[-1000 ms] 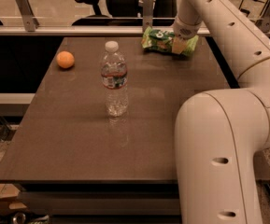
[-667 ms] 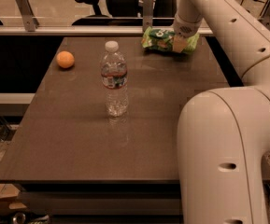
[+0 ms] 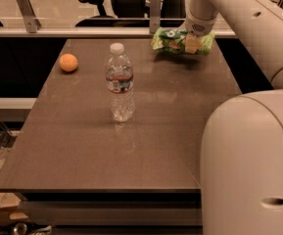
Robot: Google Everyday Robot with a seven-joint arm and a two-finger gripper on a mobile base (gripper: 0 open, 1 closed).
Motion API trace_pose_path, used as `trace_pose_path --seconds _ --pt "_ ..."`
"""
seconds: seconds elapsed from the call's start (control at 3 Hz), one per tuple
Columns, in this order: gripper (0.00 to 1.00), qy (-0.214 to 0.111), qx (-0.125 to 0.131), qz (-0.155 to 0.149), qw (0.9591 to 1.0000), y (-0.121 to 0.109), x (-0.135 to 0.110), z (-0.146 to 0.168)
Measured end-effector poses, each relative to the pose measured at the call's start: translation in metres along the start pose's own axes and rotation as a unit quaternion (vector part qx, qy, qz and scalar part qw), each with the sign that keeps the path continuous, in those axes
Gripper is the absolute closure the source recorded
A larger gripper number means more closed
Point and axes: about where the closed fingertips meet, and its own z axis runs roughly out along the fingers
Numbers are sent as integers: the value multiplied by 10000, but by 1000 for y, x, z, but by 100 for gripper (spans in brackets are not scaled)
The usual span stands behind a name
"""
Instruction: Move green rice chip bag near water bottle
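The green rice chip bag [image 3: 173,39] is at the far right of the table, near its back edge. My gripper [image 3: 193,42] comes down onto the bag's right half from above and is shut on it; one tan finger shows in front of the bag. The bag looks held just above the tabletop. The water bottle [image 3: 120,82] stands upright near the middle of the table, well to the left of and nearer than the bag. Its white cap is on.
An orange [image 3: 68,62] lies at the far left of the brown table [image 3: 97,160]. My white arm and base fill the right side. A railing and office chairs stand behind the table's back edge.
The bag and gripper have risen a few centimetres and moved slightly right. The bottle and orange have not moved.
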Motion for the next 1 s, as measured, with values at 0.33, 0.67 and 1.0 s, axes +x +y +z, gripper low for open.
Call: trace_pose_path --seconds 0.33,0.67,1.0 --pt "100 82 105 61 9999 13 5 -21" --pt "100 100 277 109 9995 29 8 -44" --pt "100 68 450 189 9988 51 11 -67"
